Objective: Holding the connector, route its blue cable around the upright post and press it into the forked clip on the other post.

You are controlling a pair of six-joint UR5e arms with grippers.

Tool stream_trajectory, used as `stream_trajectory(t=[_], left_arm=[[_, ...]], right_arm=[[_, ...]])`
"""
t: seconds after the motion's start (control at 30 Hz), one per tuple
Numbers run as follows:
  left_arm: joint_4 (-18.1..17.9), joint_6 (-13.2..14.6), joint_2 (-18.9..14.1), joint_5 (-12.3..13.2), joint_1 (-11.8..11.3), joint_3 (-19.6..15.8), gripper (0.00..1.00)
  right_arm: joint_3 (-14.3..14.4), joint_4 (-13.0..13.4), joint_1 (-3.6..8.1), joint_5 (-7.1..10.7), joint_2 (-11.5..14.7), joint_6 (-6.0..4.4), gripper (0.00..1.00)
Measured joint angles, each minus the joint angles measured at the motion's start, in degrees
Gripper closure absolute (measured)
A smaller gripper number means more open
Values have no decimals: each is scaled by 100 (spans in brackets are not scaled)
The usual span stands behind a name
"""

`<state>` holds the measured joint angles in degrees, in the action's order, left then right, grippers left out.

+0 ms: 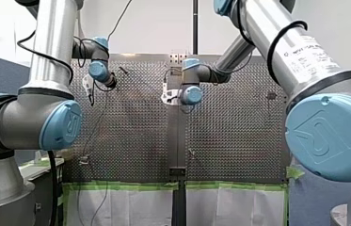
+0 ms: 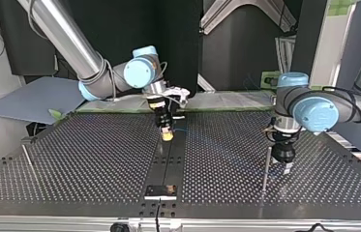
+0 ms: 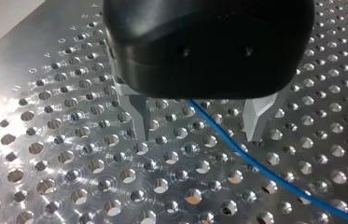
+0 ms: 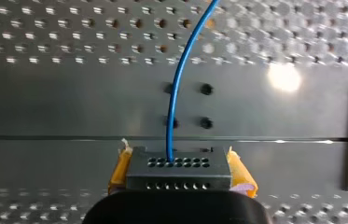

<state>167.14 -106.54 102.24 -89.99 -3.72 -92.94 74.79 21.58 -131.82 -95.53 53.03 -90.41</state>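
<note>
My right gripper [image 4: 179, 163] has its yellow pads [image 4: 240, 171] shut on a black connector [image 4: 179, 175] with rows of holes. A blue cable [image 4: 175, 88] leaves the connector's face and curves away over the dark centre rail. In the top view this gripper [image 2: 167, 136] hangs just above the rail. My left gripper [image 3: 197, 138] is open, its metal fingers [image 3: 257, 119] wide apart just above the perforated table. The blue cable [image 3: 239, 151] lies slack between them, touching neither. In the top view my left gripper [image 2: 286, 166] stands right beside a thin upright post [image 2: 265, 169].
Another thin post [image 2: 28, 158] leans near the top view's left table edge. A small black plate [image 2: 160, 191] sits on the centre rail [image 2: 168, 159] toward the camera. Green tape [image 1: 126, 186] and white sheeting edge the table in the front view.
</note>
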Motion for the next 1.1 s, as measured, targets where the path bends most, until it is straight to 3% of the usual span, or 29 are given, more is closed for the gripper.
stream_trajectory(t=[0.23,0.53,1.1], left_arm=[[-5,-1,5,-60,12,-1,2],[-46,64,169,4,68,5,2],[-100,120,200,-190,114,6,2]], right_arm=[[253,246,-38,-10,-101,-19,100],[658,665,-68,-17,-283,-130,100],[727,905,-305,-475,-1046,-110,100]])
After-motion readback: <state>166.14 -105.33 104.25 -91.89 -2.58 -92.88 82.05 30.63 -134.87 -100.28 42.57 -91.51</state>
